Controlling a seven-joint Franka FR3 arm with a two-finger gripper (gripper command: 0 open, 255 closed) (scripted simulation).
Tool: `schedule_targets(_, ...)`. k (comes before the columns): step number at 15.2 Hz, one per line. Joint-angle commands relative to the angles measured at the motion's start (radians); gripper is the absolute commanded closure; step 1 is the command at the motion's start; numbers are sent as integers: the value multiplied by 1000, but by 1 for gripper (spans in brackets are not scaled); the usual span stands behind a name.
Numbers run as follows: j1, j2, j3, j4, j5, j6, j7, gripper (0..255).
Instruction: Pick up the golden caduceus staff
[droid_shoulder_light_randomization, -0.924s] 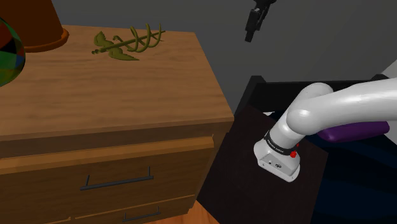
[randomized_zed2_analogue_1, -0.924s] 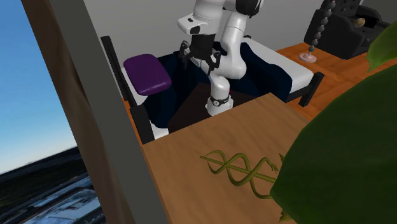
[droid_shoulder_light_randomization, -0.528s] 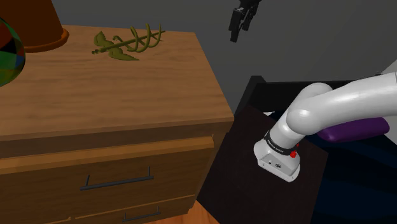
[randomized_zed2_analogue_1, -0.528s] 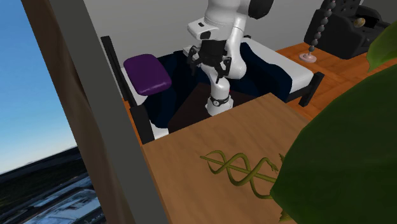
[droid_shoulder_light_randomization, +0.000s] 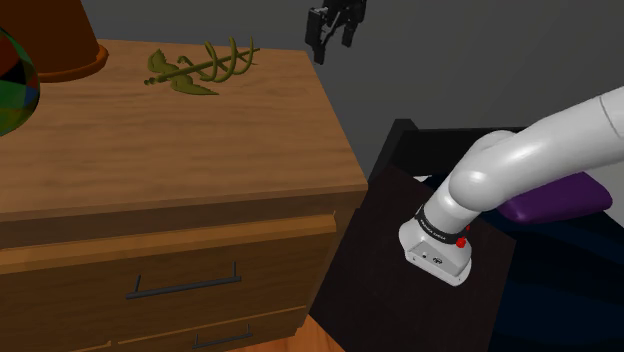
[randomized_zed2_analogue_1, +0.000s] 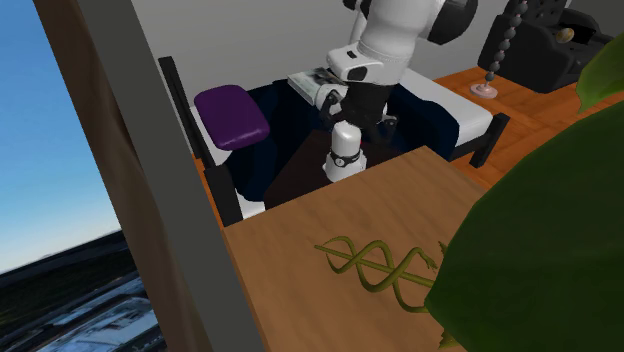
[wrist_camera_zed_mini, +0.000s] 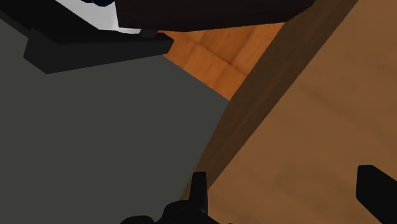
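The golden-green caduceus staff lies flat near the back of the wooden dresser top, its twisted coils pointing toward the shoulder view's right. From the opposite side it appears again as the staff, beside a big green leaf. My black gripper hangs in the air just past the dresser's back right corner, well above the top and apart from the staff. In the wrist view the gripper is open, its fingers wide apart over the dresser's edge, with nothing between them.
A terracotta pot and a colourful round object stand at the dresser's left end. A large leaf hides part of the staff in the second exterior view. The arm's base rests on a dark stand next to a bed with a purple pillow.
The gripper has travelled to the shoulder view's left, from out over the stand to the dresser's back right corner, and the hand has turned. The staff has not moved.
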Motion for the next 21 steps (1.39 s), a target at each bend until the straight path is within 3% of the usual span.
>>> schedule_targets(1, -11, 65, 45, 56, -8, 13, 77, 0)
schedule_targets(6, -34, 250, 157, 231, -70, 16, 271, 0)
schedule_targets(11, -24, 480, 258, 460, -199, -28, 477, 0)
schedule_targets(15, 50, 699, 303, 702, -348, -112, 629, 0)
schedule_targets(19, 203, 936, 286, 1026, -507, -240, 718, 0)
schedule_targets(21, 187, 918, 285, 970, -492, -202, 727, 0)
